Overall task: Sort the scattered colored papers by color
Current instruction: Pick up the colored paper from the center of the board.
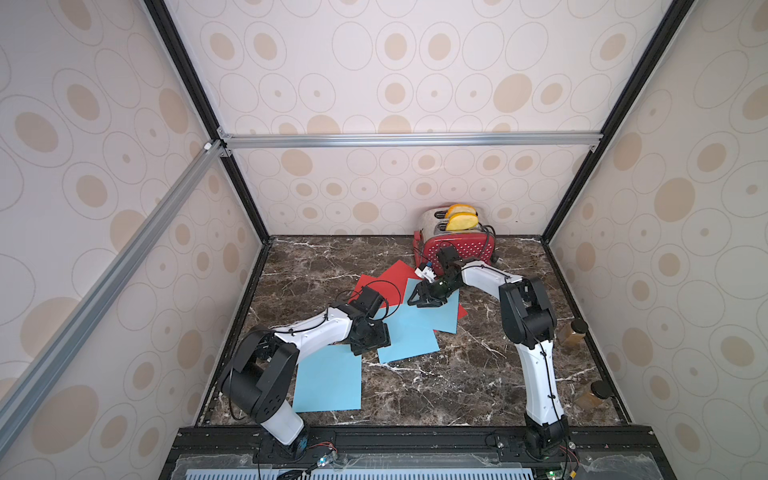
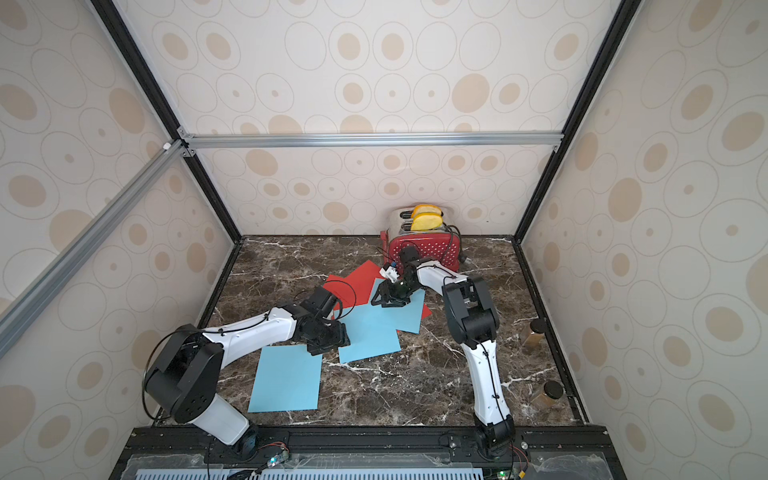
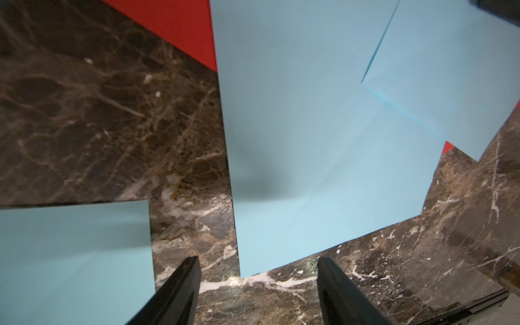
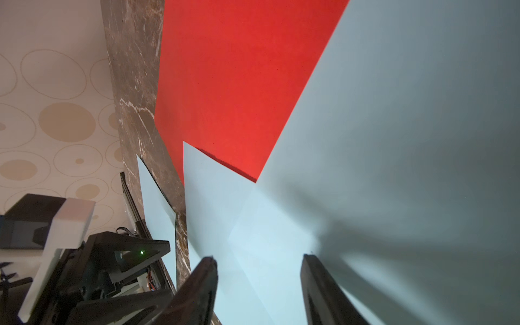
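Note:
Three light-blue papers and red papers lie on the dark marble table. One blue sheet (image 1: pixel 328 382) (image 2: pixel 286 380) lies alone at the front left. A second blue sheet (image 1: pixel 409 332) (image 3: pixel 309 140) overlaps a third (image 1: pixel 440 311) (image 4: pixel 408 140) at the centre, both over red sheets (image 1: pixel 390 278) (image 4: pixel 239 84). My left gripper (image 1: pixel 370 347) (image 3: pixel 259 261) is open just above bare marble, at the near corner of the second blue sheet. My right gripper (image 1: pixel 422 299) (image 4: pixel 259 257) is open, low over the third blue sheet, which shows between its fingers.
A red white-dotted toaster (image 1: pixel 457 245) with yellow slices stands at the back, right behind the right wrist. Two amber jars (image 1: pixel 573 332) (image 1: pixel 592 395) stand along the table's right edge. Bare marble (image 1: pixel 436 386) lies at the front centre.

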You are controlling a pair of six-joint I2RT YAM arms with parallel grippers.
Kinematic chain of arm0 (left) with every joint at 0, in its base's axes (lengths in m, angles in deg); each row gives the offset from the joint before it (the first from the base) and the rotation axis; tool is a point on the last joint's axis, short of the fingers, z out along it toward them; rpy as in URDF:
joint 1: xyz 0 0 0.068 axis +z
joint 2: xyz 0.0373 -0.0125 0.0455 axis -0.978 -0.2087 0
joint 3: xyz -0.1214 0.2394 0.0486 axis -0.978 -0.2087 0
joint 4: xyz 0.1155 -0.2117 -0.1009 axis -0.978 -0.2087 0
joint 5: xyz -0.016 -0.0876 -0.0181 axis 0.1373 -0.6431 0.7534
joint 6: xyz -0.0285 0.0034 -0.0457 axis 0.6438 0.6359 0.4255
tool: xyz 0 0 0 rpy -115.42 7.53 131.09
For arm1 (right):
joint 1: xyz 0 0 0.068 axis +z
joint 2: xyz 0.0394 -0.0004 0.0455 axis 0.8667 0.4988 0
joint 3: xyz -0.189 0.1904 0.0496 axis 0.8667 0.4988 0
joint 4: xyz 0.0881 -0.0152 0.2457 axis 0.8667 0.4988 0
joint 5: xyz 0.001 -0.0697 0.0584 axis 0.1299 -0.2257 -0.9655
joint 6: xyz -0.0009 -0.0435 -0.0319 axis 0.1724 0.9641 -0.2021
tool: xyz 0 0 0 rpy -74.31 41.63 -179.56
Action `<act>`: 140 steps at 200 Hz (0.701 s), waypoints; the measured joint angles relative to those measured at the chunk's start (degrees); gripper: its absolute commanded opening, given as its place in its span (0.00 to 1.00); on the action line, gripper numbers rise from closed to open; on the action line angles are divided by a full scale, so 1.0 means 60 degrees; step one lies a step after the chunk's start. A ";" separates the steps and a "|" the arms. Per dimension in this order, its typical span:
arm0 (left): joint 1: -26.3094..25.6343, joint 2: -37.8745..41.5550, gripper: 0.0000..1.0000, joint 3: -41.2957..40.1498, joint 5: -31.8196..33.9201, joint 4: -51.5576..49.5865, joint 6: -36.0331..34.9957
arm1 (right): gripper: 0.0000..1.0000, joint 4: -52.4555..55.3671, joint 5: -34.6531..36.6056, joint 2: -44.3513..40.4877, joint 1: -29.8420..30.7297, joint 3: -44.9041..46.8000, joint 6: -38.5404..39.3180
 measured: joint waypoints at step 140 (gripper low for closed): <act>-0.0914 -0.0565 0.69 -0.0127 0.0368 0.0736 0.0605 | 0.40 0.0142 0.0055 0.0262 -0.0004 -0.0091 0.0273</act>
